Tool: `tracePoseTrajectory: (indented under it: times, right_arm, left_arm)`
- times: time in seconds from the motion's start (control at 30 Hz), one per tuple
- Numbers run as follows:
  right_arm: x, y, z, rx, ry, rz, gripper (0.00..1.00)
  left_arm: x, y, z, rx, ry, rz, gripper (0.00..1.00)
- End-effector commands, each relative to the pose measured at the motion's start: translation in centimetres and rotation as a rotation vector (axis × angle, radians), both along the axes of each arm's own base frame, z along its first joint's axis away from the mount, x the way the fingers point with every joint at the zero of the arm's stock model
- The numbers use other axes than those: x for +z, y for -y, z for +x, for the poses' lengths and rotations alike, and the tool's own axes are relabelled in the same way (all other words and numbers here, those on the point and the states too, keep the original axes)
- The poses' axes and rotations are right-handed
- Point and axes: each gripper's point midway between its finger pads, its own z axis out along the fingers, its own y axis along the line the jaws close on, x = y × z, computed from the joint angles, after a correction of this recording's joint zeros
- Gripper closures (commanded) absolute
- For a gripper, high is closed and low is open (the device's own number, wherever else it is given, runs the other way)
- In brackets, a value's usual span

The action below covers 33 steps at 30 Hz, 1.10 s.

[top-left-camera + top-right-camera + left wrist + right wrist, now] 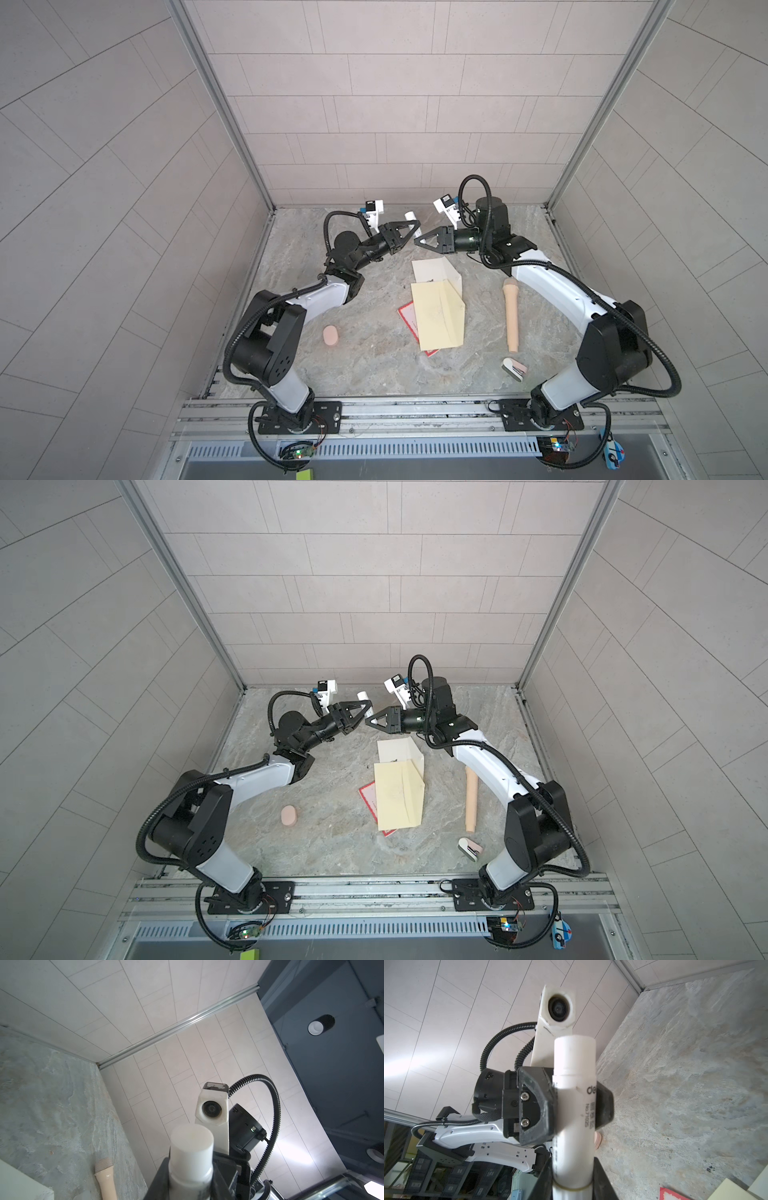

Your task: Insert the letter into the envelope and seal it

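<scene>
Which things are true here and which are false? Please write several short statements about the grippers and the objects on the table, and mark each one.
1. The left gripper and the right gripper both grip one white glue stick. True.
2. The pale yellow paper partly covers a red-bordered card. True.
3. The beige toy microphone lies on the left arm's side. False: it lies beside the right arm.
4. The pink oval object rests on the envelope. False: it lies alone on the table, apart from the papers.
</scene>
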Motion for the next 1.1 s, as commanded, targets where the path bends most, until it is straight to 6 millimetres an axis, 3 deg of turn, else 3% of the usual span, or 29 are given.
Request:
tracePoseTrajectory:
  times: [0.0, 0.07, 0.13, 0.23, 0.33, 0.57, 0.73, 0.97, 1.07]
  right_arm:
    - [0.4, -1.5, -6.2, 0.215, 0.087, -0.126, 0.71]
    - [0.4, -0.9, -5.1, 0.124, 0.12, -0.228, 0.52]
    - [0.8, -0.1, -3.7, 0.022, 0.163, -0.286, 0.43]
    - [0.9, 1.3, -1.9, -0.125, 0.234, -0.37, 0.36]
    - [1.0, 1.8, -1.2, -0.19, 0.281, -0.401, 0.36]
    - [0.8, 1.1, -0.3, -0.207, 0.308, -0.421, 0.45]
    - [0.6, 0.3, 0.1, -0.184, 0.295, -0.41, 0.59]
    - [0.5, -0.3, 1.0, -0.195, 0.293, -0.395, 0.66]
    - [0.7, -0.5, 1.3, -0.199, 0.286, -0.387, 0.76]
  left_arm:
    - [3.0, 1.8, -3.7, -0.136, 0.171, 0.029, 1.0]
    - [2.7, 1.7, -2.8, -0.084, 0.128, 0.084, 1.0]
    - [2.2, 1.5, -1.5, -0.025, 0.06, 0.15, 1.0]
    - [0.0, 0.9, 0.4, 0.07, -0.113, 0.288, 1.0]
    - [-1.1, 0.6, 1.0, 0.104, -0.236, 0.358, 1.0]
    - [-1.0, 1.1, 1.2, 0.09, -0.318, 0.311, 1.0]
    - [-0.5, 1.2, 1.1, 0.083, -0.308, 0.301, 1.0]
    - [-0.1, 1.7, 0.6, 0.051, -0.296, 0.278, 1.0]
    - [-0.3, 1.7, 0.4, 0.045, -0.296, 0.278, 1.0]
